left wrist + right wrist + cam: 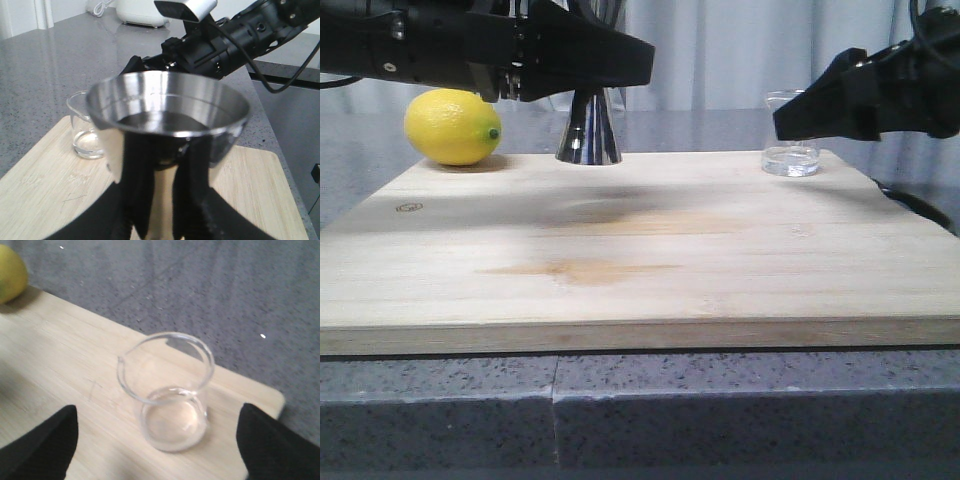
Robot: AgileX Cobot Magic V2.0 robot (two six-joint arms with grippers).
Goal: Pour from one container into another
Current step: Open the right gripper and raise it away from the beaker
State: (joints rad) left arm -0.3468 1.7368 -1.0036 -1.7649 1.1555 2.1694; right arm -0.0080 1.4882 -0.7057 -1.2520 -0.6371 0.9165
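My left gripper holds the steel jigger point(588, 132) in the air above the wooden board point(620, 250). Its upper cup shows in part above my left gripper's fingers. In the left wrist view the jigger's wide steel cup point(167, 105) fills the middle, and my left gripper point(172, 200) is shut on its narrow waist. The clear glass beaker point(790, 152) stands at the board's back right corner with a little clear liquid in it. My right gripper point(798, 118) hovers just in front of it. In the right wrist view that gripper point(157, 445) is open, with the beaker point(170, 400) between its fingers point(40, 445), untouched.
A yellow lemon point(453, 127) lies at the board's back left corner, left of the jigger. The board rests on a grey speckled counter point(620, 400), whose front edge is near the camera. A black cable point(920, 205) runs past the board's right edge.
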